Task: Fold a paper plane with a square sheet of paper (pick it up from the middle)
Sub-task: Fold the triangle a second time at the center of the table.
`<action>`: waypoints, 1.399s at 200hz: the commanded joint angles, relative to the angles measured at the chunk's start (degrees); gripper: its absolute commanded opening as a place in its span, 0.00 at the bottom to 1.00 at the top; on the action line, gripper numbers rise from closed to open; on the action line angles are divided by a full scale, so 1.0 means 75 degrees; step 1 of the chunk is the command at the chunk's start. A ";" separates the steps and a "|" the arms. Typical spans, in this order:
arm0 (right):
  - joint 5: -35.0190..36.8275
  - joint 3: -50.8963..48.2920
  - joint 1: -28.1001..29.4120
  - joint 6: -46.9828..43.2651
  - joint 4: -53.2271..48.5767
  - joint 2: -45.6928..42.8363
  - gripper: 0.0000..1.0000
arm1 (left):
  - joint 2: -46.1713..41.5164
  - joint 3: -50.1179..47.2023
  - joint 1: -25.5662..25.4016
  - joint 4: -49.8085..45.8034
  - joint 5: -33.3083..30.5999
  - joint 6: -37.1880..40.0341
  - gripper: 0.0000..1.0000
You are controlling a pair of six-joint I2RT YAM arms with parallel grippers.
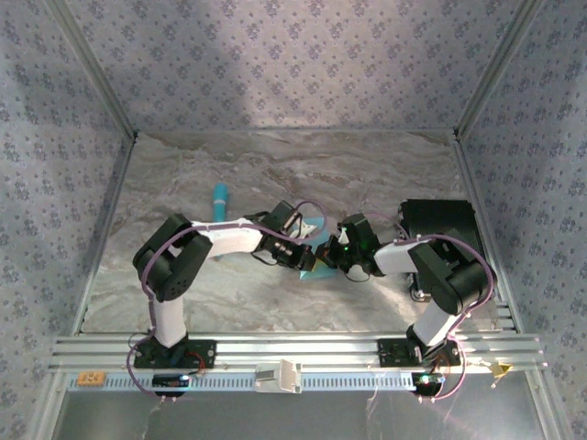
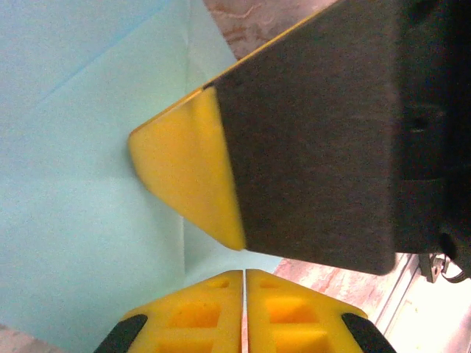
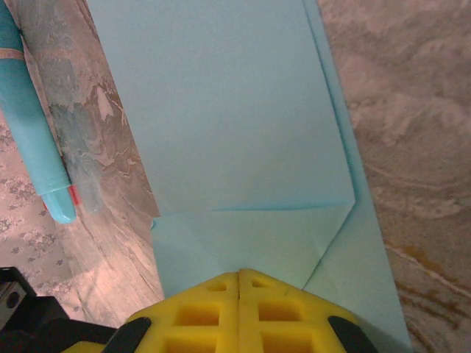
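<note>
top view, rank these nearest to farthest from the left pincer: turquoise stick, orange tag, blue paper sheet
From the left pincer:
1. blue paper sheet, at its tips, mid-table.
2. turquoise stick, on the table, farther back and to the left.
3. orange tag, on the near rail at the left corner.

Left claw (image 2: 244, 276), pinched together, beside right claw (image 2: 184, 173) over paper (image 2: 73, 220).
</note>
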 commanded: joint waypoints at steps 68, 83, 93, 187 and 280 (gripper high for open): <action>0.0492 -0.0154 -0.0109 -0.0063 -0.0958 0.0169 0.02 | 0.0076 -0.0518 -0.0069 0.0100 -0.0018 -0.0100 0.09; 0.0484 -0.0161 -0.0126 -0.0070 -0.0970 0.0175 0.02 | 0.0037 -0.0705 -0.0101 0.0173 -0.0050 -0.0147 0.09; 0.0484 -0.0161 -0.0132 -0.0081 -0.0981 0.0168 0.02 | 0.0010 -0.0785 -0.0130 0.0163 -0.0032 -0.0160 0.09; 0.0471 -0.0146 -0.0172 -0.0106 -0.1052 0.0157 0.02 | -0.0745 -0.1350 -0.0289 -0.0175 -0.0117 -0.0108 0.09; 0.0440 -0.0078 -0.0164 -0.0088 -0.1075 0.0010 0.02 | -0.0601 -0.0259 -0.0077 0.0631 -0.0179 -0.0577 0.06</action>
